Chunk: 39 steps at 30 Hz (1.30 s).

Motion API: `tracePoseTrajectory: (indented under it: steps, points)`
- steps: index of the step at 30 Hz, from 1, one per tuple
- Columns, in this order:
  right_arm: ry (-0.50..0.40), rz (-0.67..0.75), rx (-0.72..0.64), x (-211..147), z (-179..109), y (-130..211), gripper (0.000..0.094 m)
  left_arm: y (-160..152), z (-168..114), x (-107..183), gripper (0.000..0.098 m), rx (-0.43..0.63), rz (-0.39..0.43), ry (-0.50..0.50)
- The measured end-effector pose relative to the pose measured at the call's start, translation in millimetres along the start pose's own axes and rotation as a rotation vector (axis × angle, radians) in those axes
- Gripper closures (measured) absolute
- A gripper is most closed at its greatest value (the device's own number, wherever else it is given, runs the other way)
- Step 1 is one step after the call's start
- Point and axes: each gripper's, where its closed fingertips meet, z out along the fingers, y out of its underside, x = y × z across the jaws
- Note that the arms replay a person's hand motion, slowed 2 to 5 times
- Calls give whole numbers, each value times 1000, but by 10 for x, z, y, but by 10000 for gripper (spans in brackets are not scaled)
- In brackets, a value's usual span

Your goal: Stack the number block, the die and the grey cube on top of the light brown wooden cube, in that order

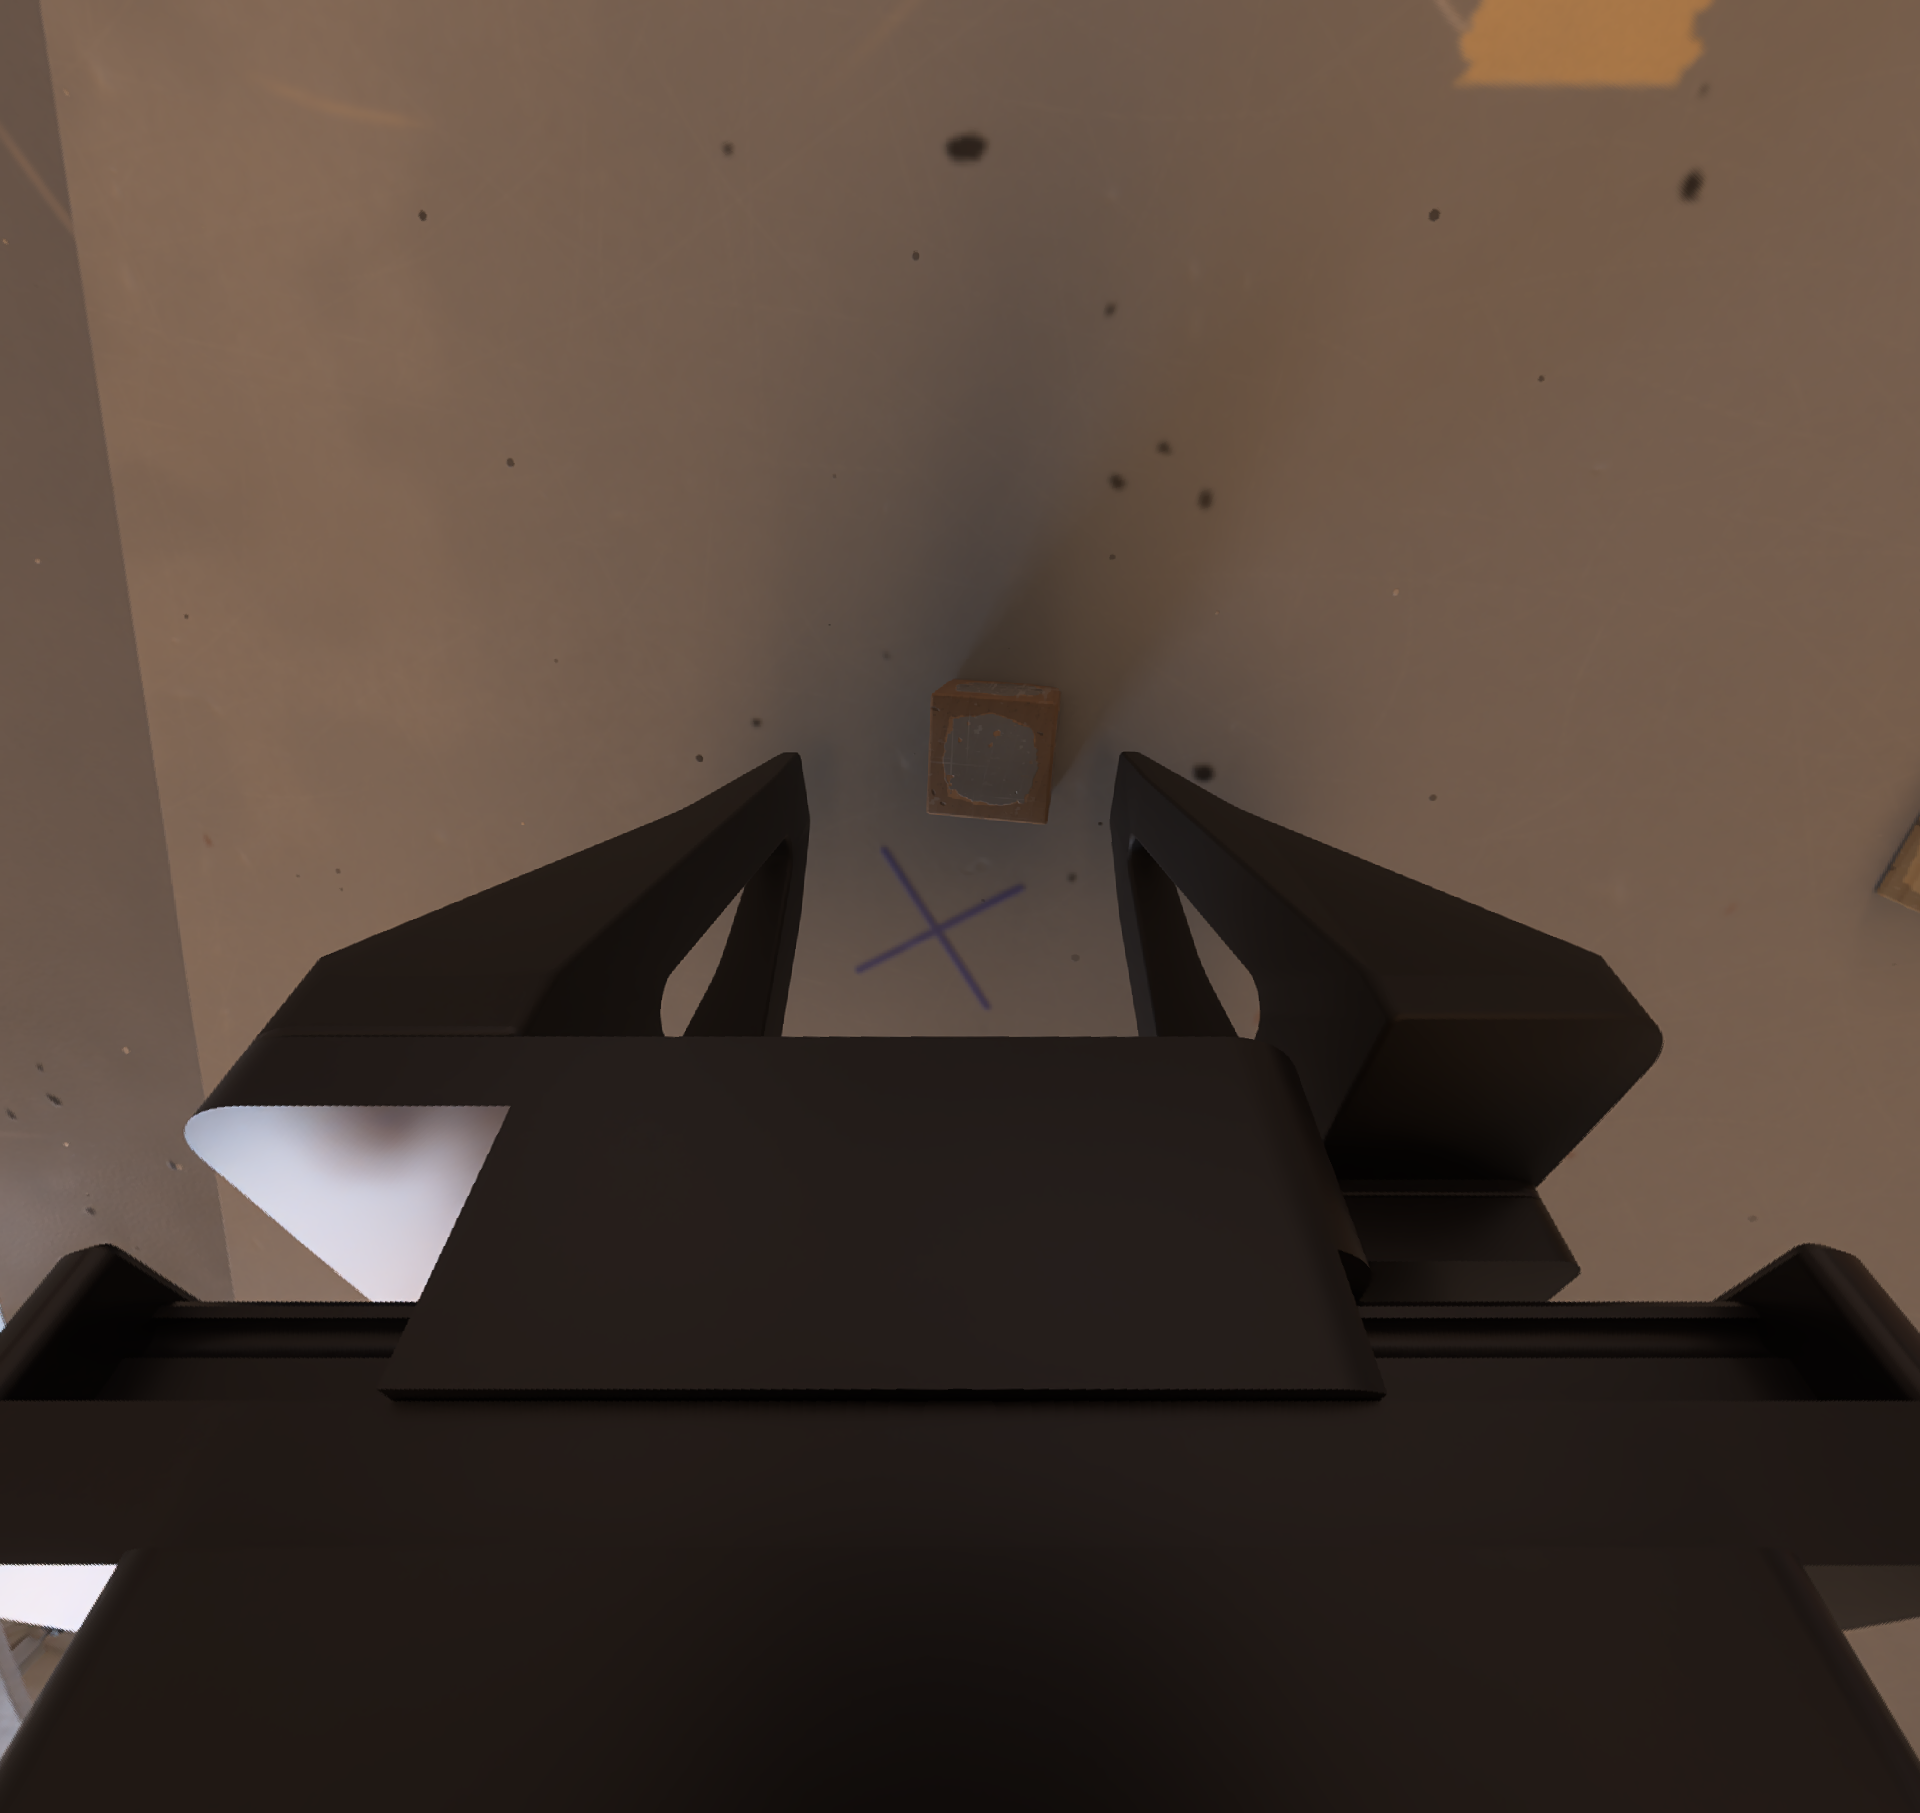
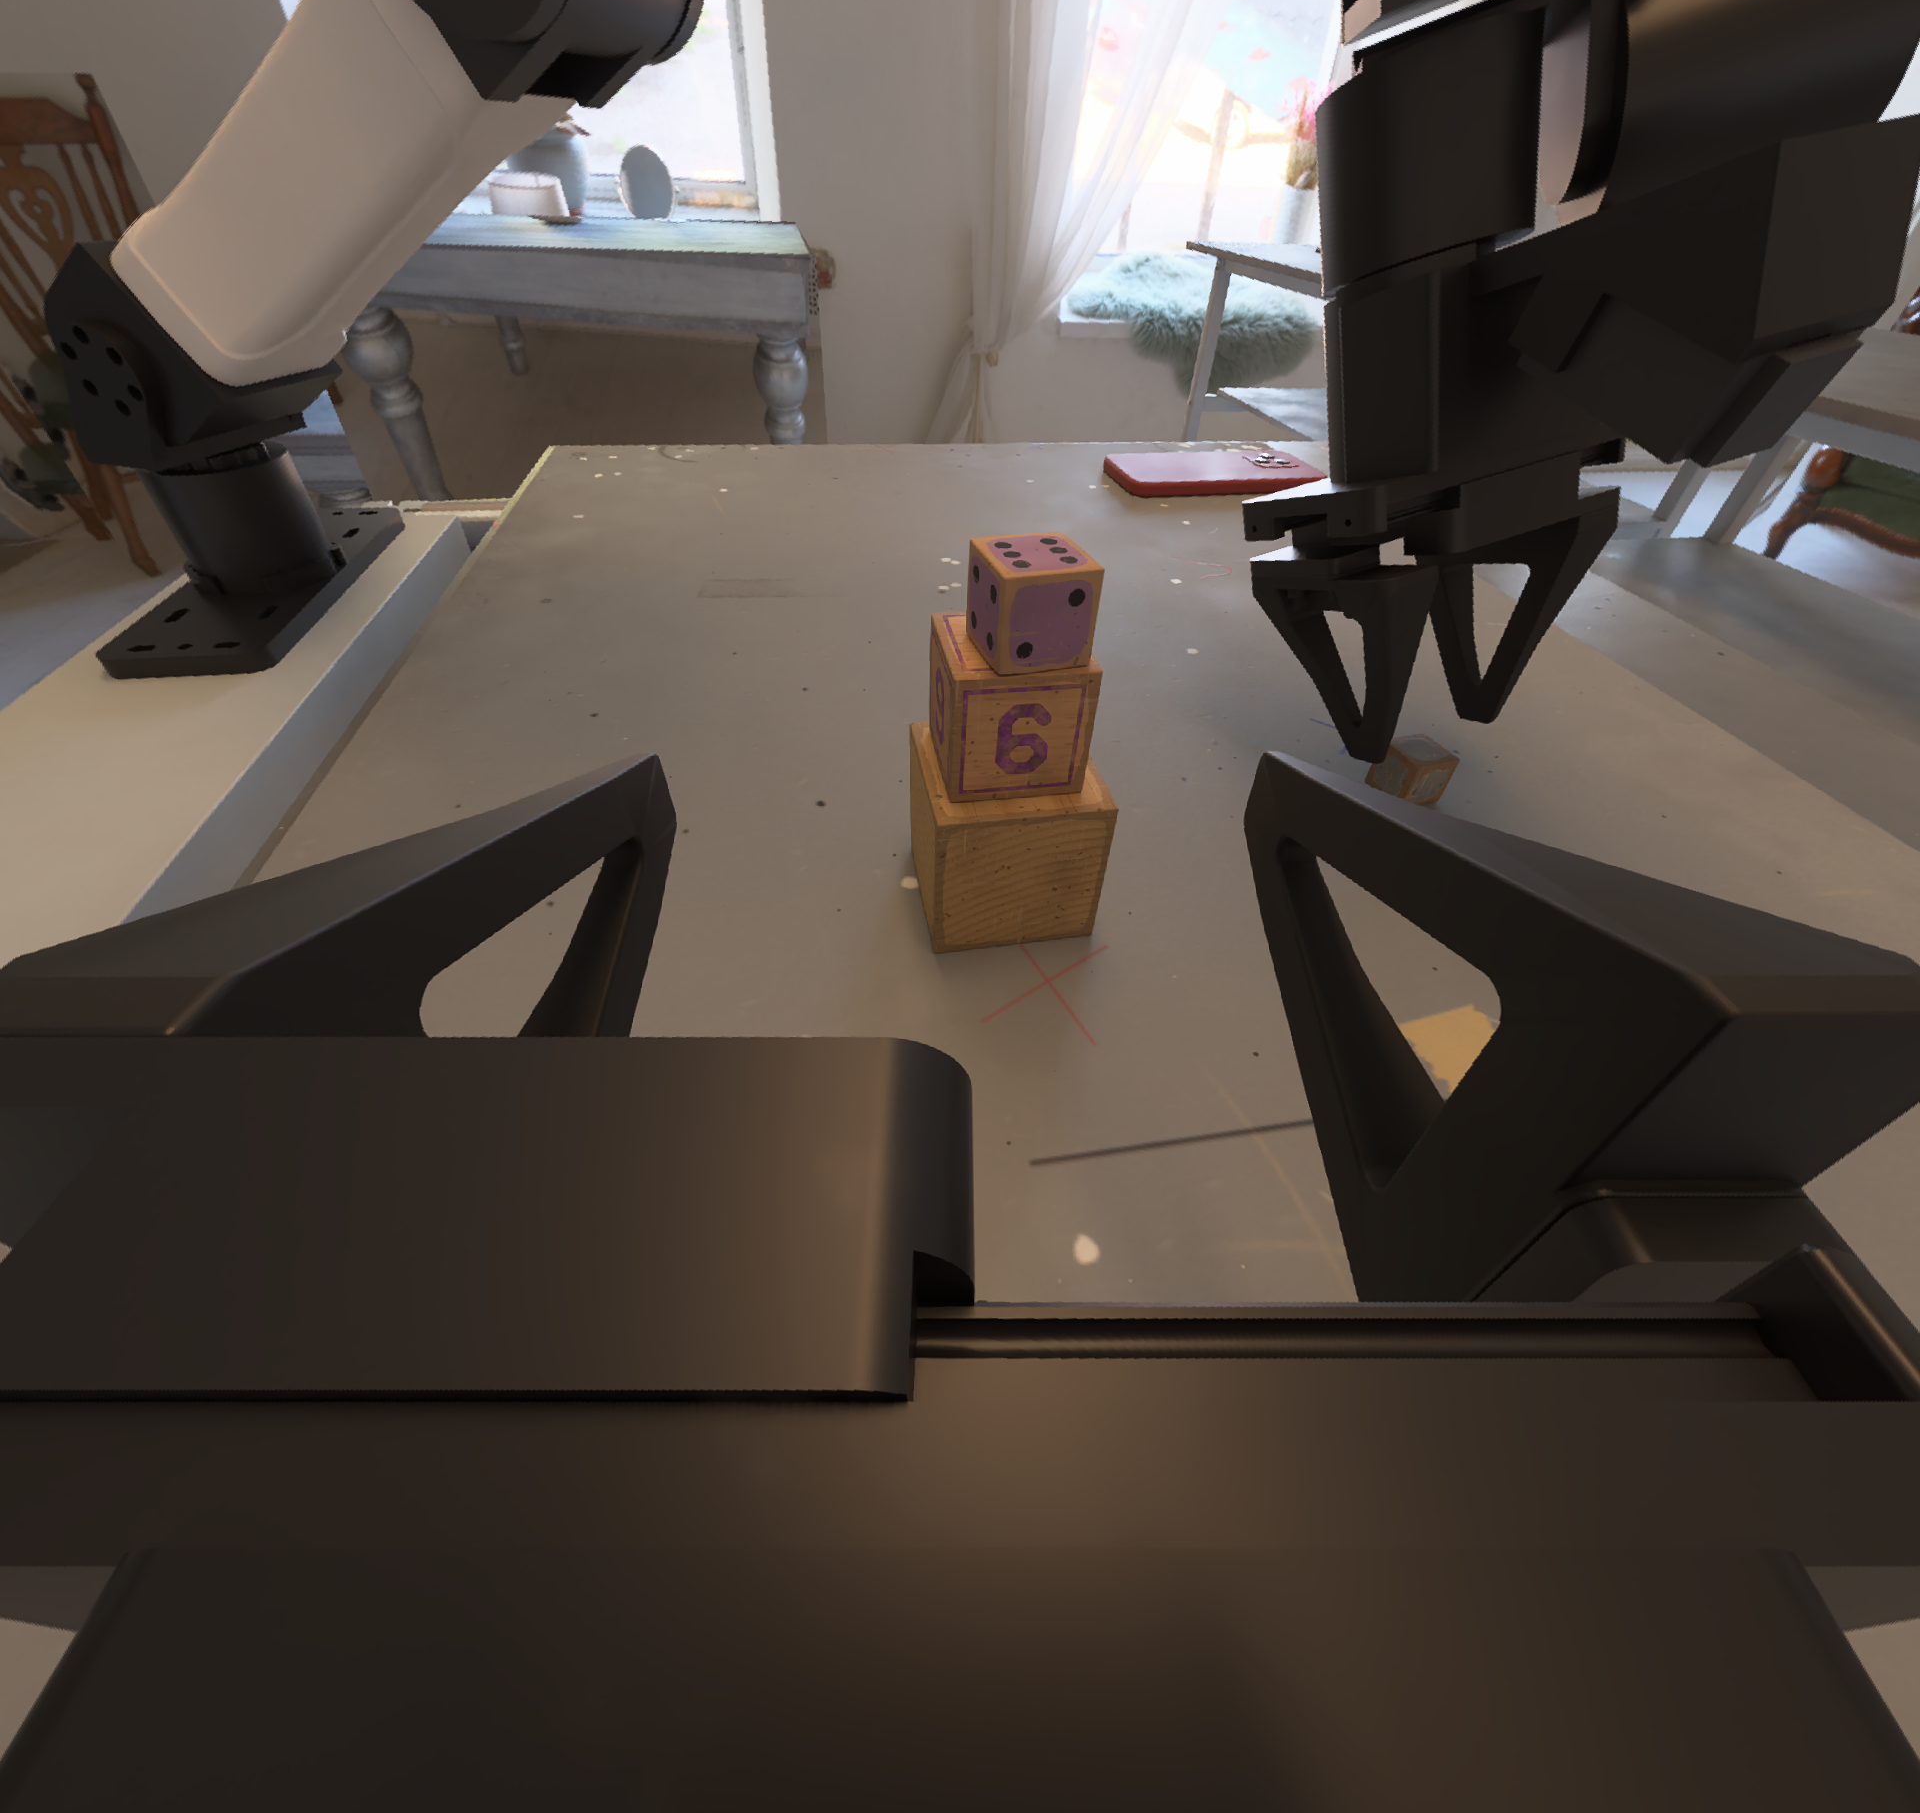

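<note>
On the worktop [image 2: 727, 683] stood a stack of three: the light brown wooden cube [image 2: 1010, 864] at the bottom, the number block [image 2: 1016, 729] on it, and the die [image 2: 1034, 603] on top, turned a little askew. The grey cube [image 1: 992, 764] lay apart on the worktop, off to the stack's right in the right wrist view, just beyond a blue cross mark [image 1: 938, 929]. The left pincer [image 1: 958, 776] hung above it, pointing down, its jaws spread wide and holding nothing, the cube in line with the gap between them. The right pincer [image 2: 961, 776] faced the stack from the near side, jaws wide apart and empty. A red phone [image 2: 1210, 471] lay at the worktop's far edge.
</note>
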Motion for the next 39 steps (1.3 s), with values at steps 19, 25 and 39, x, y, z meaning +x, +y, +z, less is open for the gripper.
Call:
tracePoseTrajectory:
  steps: [19, 25, 39]
  points:
    - [-3, -7, 3, -4, 0, -10, 1, 34, 18, 93, 768, -10, 33, 36]
    - [-5, -7, 4, -8, 0, -9, 1, 7, -198, 147, 770, -21, 36, 28]
    - [-5, -8, 2, -8, 0, -4, 1, -330, -1104, 461, 770, 29, 62, -32]
